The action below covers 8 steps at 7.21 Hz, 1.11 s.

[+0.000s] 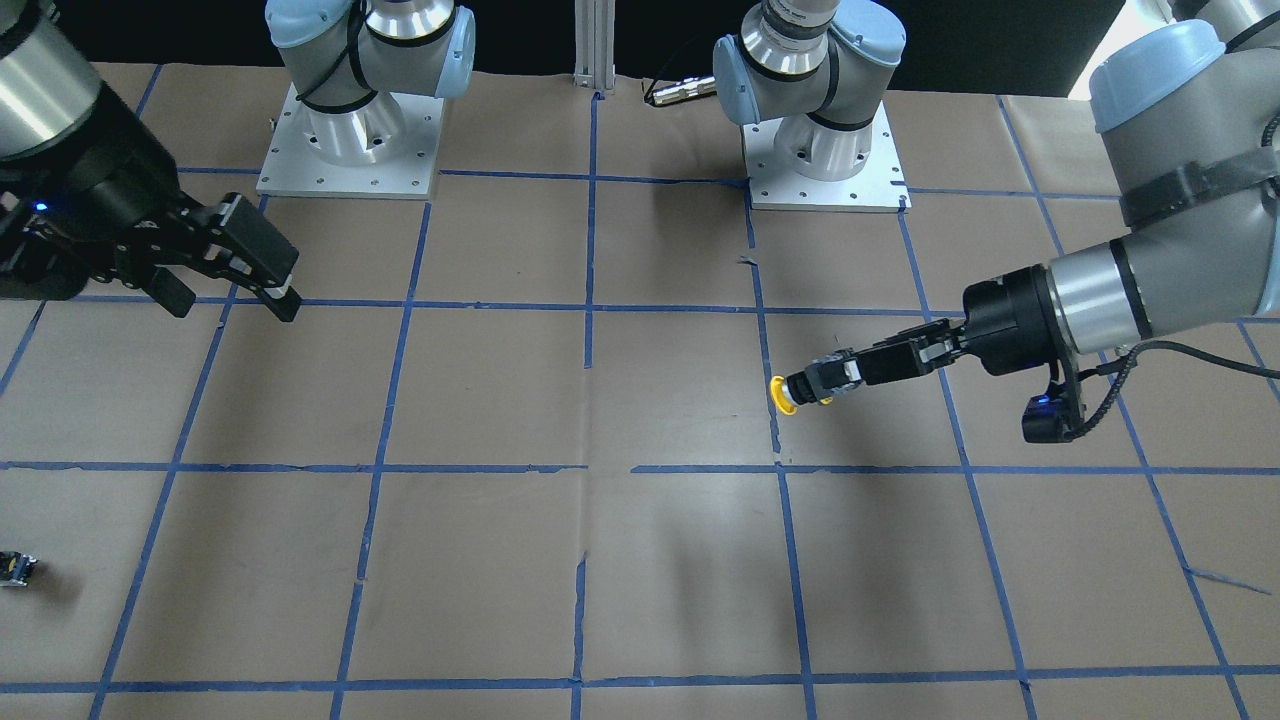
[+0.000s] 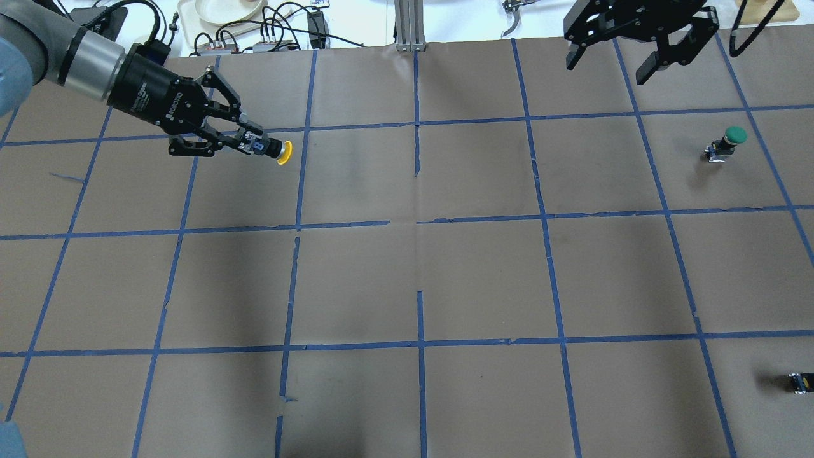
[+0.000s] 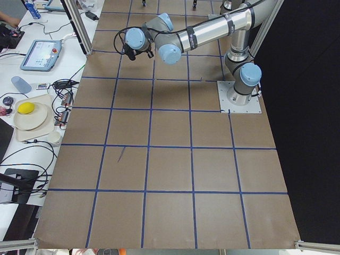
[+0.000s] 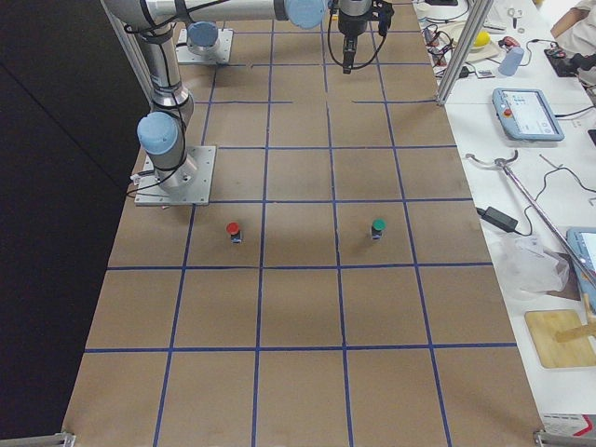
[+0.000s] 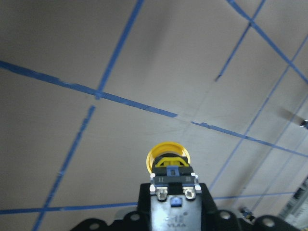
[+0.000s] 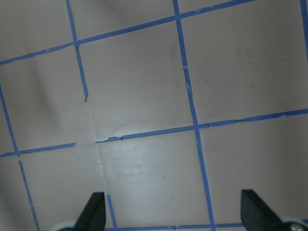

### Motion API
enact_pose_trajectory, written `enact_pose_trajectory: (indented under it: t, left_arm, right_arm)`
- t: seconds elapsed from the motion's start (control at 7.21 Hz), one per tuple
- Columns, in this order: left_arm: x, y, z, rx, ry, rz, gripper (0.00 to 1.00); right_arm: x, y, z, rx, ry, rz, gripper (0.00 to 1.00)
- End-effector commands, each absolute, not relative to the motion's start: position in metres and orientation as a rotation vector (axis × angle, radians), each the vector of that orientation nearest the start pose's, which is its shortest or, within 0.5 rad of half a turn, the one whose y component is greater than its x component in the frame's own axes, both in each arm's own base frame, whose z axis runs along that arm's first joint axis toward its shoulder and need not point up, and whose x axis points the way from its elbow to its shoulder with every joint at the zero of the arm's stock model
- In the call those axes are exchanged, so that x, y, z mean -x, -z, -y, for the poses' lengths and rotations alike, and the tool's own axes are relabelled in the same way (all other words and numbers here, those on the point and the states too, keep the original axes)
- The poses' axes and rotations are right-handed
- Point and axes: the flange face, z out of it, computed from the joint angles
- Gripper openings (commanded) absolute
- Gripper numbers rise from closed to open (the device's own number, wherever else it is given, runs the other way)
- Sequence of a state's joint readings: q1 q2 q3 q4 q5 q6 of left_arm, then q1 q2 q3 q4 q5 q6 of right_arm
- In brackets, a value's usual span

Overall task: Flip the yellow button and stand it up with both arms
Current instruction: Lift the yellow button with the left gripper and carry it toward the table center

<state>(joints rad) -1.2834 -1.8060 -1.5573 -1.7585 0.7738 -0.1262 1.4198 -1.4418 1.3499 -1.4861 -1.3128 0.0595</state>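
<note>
My left gripper (image 2: 257, 146) is shut on the grey-black body of the yellow button (image 2: 284, 152). It holds the button sideways above the paper, with the yellow cap pointing toward the table's middle. The front view shows the same grip (image 1: 838, 380) with the cap (image 1: 783, 395) sticking out past the fingertips. In the left wrist view the cap (image 5: 167, 153) sits just beyond the block body. My right gripper (image 2: 613, 60) is open and empty, hovering at the far right of the table, well away from the button. Its two fingertips (image 6: 96, 211) stand wide apart over bare paper.
A green-capped button (image 2: 728, 141) stands upright on the right, below my right gripper. A red-capped button (image 4: 233, 229) stands near the right arm's base. Only its small black body shows at the near right edge of the top view. Blue tape grids the brown paper.
</note>
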Motion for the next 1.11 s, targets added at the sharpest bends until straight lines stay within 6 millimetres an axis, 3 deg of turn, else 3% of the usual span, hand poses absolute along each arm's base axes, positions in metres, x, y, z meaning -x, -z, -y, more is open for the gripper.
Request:
enact_pose_trajectory:
  t: [0.0, 0.14, 0.42, 0.69, 0.97]
  left_arm:
    - [0.102, -0.398, 0.581, -0.768, 0.525, 1.957, 0.04]
    - [0.128, -0.402, 0.579, -0.778, 0.567, 1.852, 0.04]
    - [0.149, -0.413, 0.582, -0.802, 0.608, 1.681, 0.04]
    - [0.166, -0.403, 0.579, -0.805, 0.647, 1.515, 0.04]
    - [0.183, -0.406, 0.576, -0.790, 0.668, 1.448, 0.04]
  right_arm:
    - [-0.014, -0.519, 0.560, -0.505, -0.102, -2.628, 0.99]
    - [0.002, -0.515, 0.556, -0.584, -0.171, -2.476, 0.99]
    - [-0.009, -0.500, 0.549, -0.670, -0.320, -2.210, 0.99]
    - [-0.037, -0.493, 0.547, -0.725, -0.395, -1.895, 0.99]
    - [-0.083, -0.474, 0.548, -0.705, -0.462, -1.764, 0.99]
